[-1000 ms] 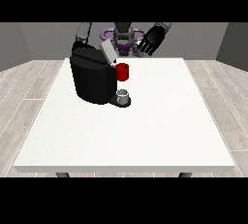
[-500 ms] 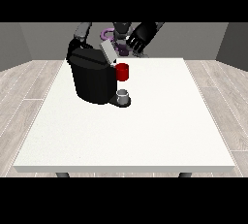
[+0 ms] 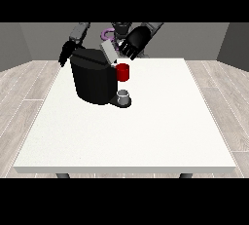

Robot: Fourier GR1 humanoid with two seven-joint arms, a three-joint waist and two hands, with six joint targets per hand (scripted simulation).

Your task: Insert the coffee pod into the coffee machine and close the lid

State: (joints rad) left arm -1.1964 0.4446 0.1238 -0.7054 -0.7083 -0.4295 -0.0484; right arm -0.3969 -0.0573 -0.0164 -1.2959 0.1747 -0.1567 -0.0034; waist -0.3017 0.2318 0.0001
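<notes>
The black coffee machine [image 3: 94, 80] stands on the white table [image 3: 146, 131] at the back left. Its grey lid [image 3: 109, 53] is raised and slants up and back from the machine's top front. A red part [image 3: 123, 72] sits at the machine's front, above a small grey cup [image 3: 124, 96] on the base. The hand at the view's right [image 3: 133, 42] hovers just right of the lid's upper end with its fingers spread towards it; I cannot tell whether they touch. The hand at the view's left [image 3: 66, 53] hangs by the machine's back left corner, fingers pointing down. No coffee pod shows on its own.
The robot's torso [image 3: 119, 28] rises behind the table's far edge, with a purple ring [image 3: 106, 34] beside it. Wooden floor surrounds the table.
The hand at the view's right has come down and left, close to the lid. The lid slants the same as before. The machine has hardly moved, but the other hand has moved down and left.
</notes>
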